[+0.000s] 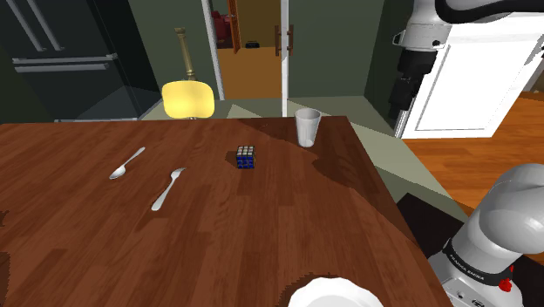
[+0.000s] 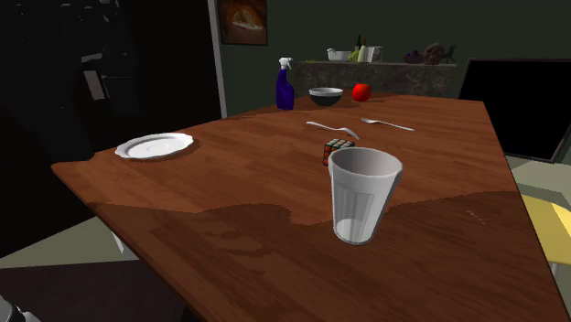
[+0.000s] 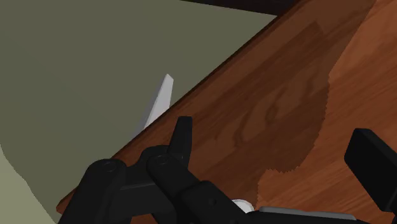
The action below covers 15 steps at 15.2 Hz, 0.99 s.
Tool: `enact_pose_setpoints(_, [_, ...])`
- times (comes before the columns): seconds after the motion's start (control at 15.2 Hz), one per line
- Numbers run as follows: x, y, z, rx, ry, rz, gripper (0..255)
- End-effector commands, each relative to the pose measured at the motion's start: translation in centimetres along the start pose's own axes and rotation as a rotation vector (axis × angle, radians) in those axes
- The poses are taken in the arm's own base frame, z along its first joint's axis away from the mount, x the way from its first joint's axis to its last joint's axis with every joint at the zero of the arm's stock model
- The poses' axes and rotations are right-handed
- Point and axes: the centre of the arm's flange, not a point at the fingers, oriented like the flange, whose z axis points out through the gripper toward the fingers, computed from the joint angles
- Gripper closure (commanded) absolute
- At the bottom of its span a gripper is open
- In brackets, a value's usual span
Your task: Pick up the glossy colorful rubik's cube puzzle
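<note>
End effector (image 3: pixel 277 153): fingers (image 3: pixel 181 137) spread wide, gripping nothing. It's over the tabletop (image 3: pixel 299 76) edge, with grey-green floor (image 3: pixel 76 76) beyond.

Rubik's cube (image 1: pixel 246 158) sits flat on the tabletop near the cup (image 1: pixel 308 127). In the shoulder view it's on the cup's left and slightly closer to camera, not touching, with a blue face toward that camera. In the second exterior view the cube (image 2: pixel 335 151) is just behind the cup (image 2: pixel 364 195) and partly hidden by its rim. Red, green and white stickers show there.

Cup is upright, pale and ribbed.

Spoon (image 1: pixel 127 163) and fork (image 1: pixel 168 188) lie well left of the cup in the shoulder view, farther out than the cube. White plate (image 1: pixel 336 294) is well apart from the cup, at the near tabletop edge.

In the second exterior view, well beyond the cup, are a blue spray bottle (image 2: pixel 286 84), a dark bowl (image 2: pixel 326 94) and a red apple (image 2: pixel 360 91).

Arm (image 1: pixel 423 39) is up and to the right of the cup in the shoulder view, well apart from the cube.
</note>
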Motion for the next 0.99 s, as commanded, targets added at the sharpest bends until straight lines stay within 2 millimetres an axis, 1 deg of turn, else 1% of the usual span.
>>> enact_pose_setpoints(0.0, [0.0, 0.0, 0.0, 0.000, 0.000, 0.000, 0])
enact_pose_setpoints(0.92, [14.6, -10.5, 5.5, -0.038, 0.000, -0.100, 0])
